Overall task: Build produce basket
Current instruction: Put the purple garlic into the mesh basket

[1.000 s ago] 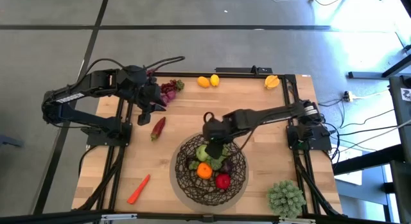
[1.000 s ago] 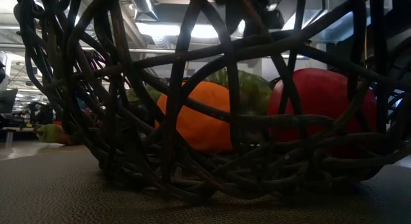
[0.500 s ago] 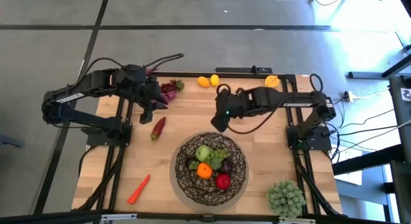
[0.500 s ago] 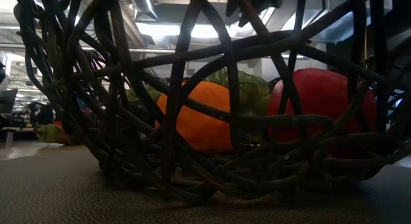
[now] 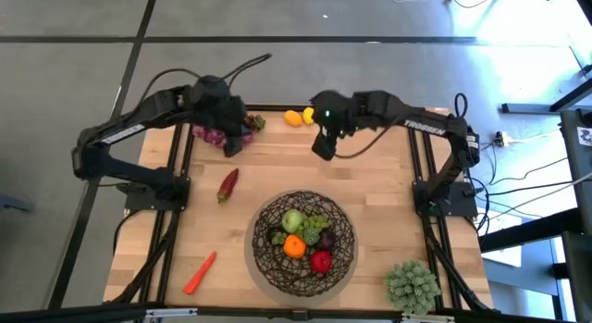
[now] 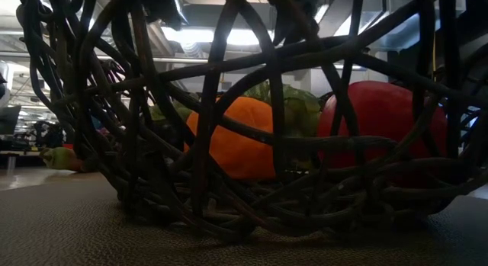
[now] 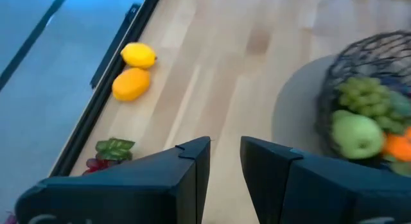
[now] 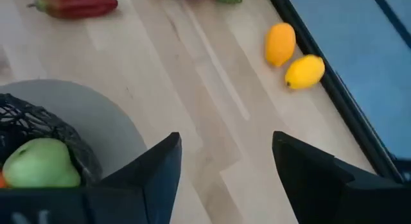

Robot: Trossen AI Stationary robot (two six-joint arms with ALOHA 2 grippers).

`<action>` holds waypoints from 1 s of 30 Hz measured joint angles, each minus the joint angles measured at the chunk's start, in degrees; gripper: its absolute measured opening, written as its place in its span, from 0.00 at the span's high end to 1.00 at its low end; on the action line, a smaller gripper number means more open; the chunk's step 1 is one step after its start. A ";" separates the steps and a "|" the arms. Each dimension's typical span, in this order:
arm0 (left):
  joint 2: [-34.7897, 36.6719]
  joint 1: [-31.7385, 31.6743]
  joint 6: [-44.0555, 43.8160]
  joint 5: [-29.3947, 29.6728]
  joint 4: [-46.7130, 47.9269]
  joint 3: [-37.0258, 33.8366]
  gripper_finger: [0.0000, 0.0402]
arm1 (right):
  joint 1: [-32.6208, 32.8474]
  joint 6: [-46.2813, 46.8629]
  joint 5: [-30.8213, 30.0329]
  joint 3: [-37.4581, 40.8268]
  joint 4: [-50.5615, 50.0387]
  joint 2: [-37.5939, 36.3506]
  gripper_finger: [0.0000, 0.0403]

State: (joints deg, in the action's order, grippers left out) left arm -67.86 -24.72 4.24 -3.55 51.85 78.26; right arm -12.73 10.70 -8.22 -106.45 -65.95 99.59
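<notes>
- While the basket (image 5: 304,238) sits near the front middle of the surface (image 5: 370,175) with a green apple (image 5: 293,220), green grapes (image 5: 315,224), an orange (image 5: 294,246) and a red apple (image 5: 321,260) already in it, both arms are up at the far edge, where the loose produce lies.
- The right gripper (image 5: 323,145) is drawing back empty from the basket: it is now just beside the two lemons (image 5: 299,117), its jaws standing well apart with nothing between them, as the right wrist view shows (image 8: 225,166).
- Over the purple grape bunch (image 5: 242,129) at the far left is the left gripper (image 5: 231,138); its wrist view shows the jaws (image 7: 225,161) nearly closed with a bare slit between them and no fruit in it.
- A red pepper (image 5: 228,183) and a carrot (image 5: 199,273) wait on the left half of the surface, another yellow fruit (image 5: 392,118) in the far right corner; the spiky green plant (image 5: 413,286) is apart from the task.
- Only the overhead view shows how both arms stand relative to all the loose pieces.
- From table level, the low view shows what overhead hides: the orange (image 6: 232,140) and red apple (image 6: 381,121) rest low behind the woven wire (image 6: 137,106), well under the rim.
- Each wrist view alone settles the gap of its own jaws, and both catch the lemons (image 8: 295,57) against the surface's far edge.
</notes>
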 joint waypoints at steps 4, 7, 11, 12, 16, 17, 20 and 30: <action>-4.76 -2.52 0.84 -0.52 -2.00 -0.02 0.81 | -4.76 -5.03 3.40 0.00 2.77 0.00 0.41; -7.54 -4.79 0.86 -0.70 -4.00 -0.02 0.81 | -8.13 -4.36 3.45 0.00 2.75 0.04 0.41; -10.61 -7.47 0.55 -3.41 -5.56 -0.02 0.81 | -11.76 -3.86 3.07 0.02 3.92 0.07 0.41; -11.20 -8.00 0.41 -4.39 -5.84 -0.02 0.81 | -12.44 -3.93 2.98 0.02 4.16 0.07 0.41; -12.63 -9.56 -0.73 -6.26 -6.87 -0.02 0.81 | -15.76 1.25 -2.26 0.02 4.10 0.34 0.41; -12.81 -9.81 -0.75 -6.27 -6.92 -0.02 0.81 | -17.05 3.48 -2.90 0.02 4.04 0.49 0.41; -13.31 -10.26 -0.96 -6.32 -8.72 -0.02 0.81 | -20.92 10.40 -1.14 0.09 4.20 1.35 0.42; -14.96 -12.87 -1.24 -6.71 -11.95 -0.06 0.81 | -25.45 8.65 9.99 0.09 10.48 11.14 0.47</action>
State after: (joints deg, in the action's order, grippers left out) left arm -82.82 -37.59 3.01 -10.26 39.89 78.20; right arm -38.18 19.35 1.78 -106.37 -55.48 110.73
